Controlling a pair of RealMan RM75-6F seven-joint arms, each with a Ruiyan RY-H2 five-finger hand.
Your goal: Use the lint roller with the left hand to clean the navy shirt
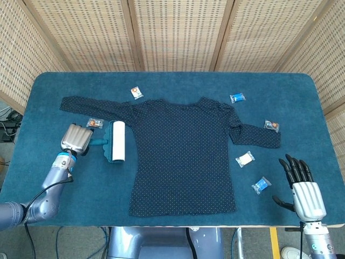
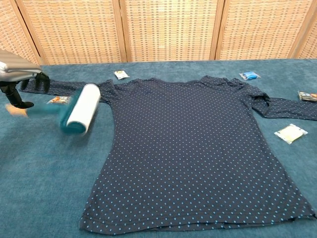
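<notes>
Left robot hand [image 1: 77,138] gripped the lint roller [image 1: 116,141], its long axis fore-aft, just left of the navy shirt [image 1: 186,156]; right robot hand [image 1: 303,186] lay spread, empty.

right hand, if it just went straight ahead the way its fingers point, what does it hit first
Probably nothing on the table; the blue-wrapped packet lies off to the inward side of the right hand, whose fingers point up the table. Height is unclear from the head view, but dead ahead looks free.

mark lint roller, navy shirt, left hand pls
lint roller [image 1: 117,140], head view, middle of the white roll.
navy shirt [image 1: 186,156], head view, centre of the torso.
left hand [image 1: 76,138], head view, back of the hand.
</notes>
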